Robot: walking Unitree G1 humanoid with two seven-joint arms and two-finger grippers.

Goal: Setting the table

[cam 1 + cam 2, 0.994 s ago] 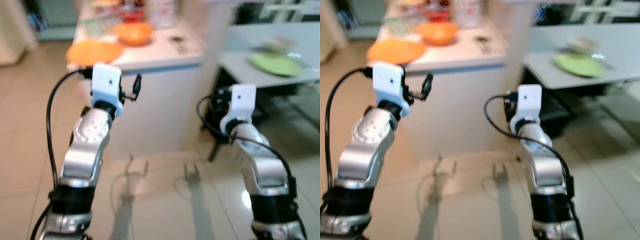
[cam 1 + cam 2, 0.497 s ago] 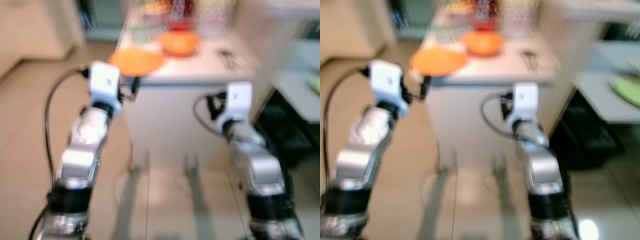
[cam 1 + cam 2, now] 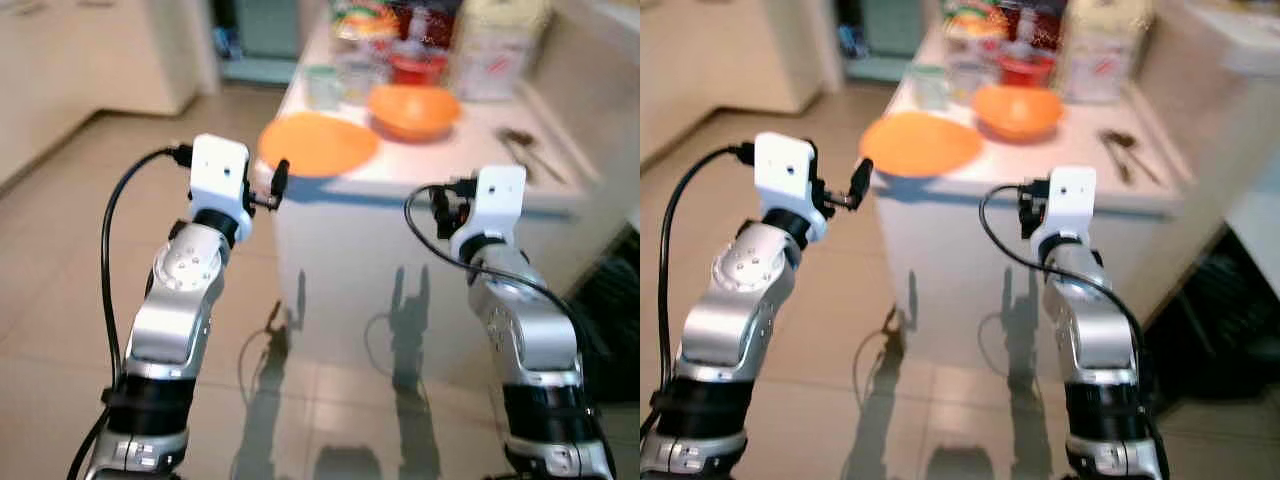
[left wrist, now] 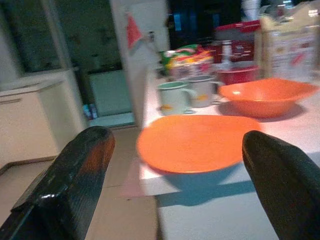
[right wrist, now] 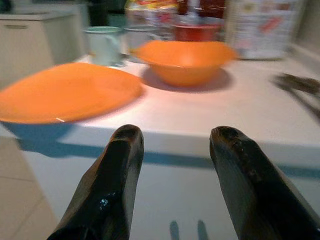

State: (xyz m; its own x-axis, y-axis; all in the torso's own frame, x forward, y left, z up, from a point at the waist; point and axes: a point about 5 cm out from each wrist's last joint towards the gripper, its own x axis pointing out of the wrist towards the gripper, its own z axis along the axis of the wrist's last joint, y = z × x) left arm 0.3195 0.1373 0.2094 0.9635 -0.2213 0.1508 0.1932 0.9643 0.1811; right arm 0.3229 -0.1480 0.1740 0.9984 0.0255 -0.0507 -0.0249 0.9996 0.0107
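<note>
An orange plate [image 3: 318, 144] lies at the near left corner of a white counter [image 3: 440, 172], overhanging its edge a little. Behind it sits an orange bowl [image 3: 413, 108], and cutlery [image 3: 525, 150] lies toward the counter's right side. Two mugs [image 4: 175, 97] stand behind the plate. My left gripper [image 3: 275, 185] is raised just short of the counter's corner, open and empty, level with the plate [image 4: 192, 142]. My right gripper [image 3: 445, 205] is held up before the counter's front face, open, with nothing between its fingers [image 5: 120, 175].
Packages and a red container [image 3: 420, 60] crowd the back of the counter. Pale cabinets [image 3: 90, 50] line the left side across a tiled floor [image 3: 60, 260]. A dark gap [image 3: 615, 290] lies to the right of the counter.
The camera has turned left and closed in: the counter now stands straight ahead and nearer, and the grey table with the green plate has left the picture. Both arms keep their raised pose.
</note>
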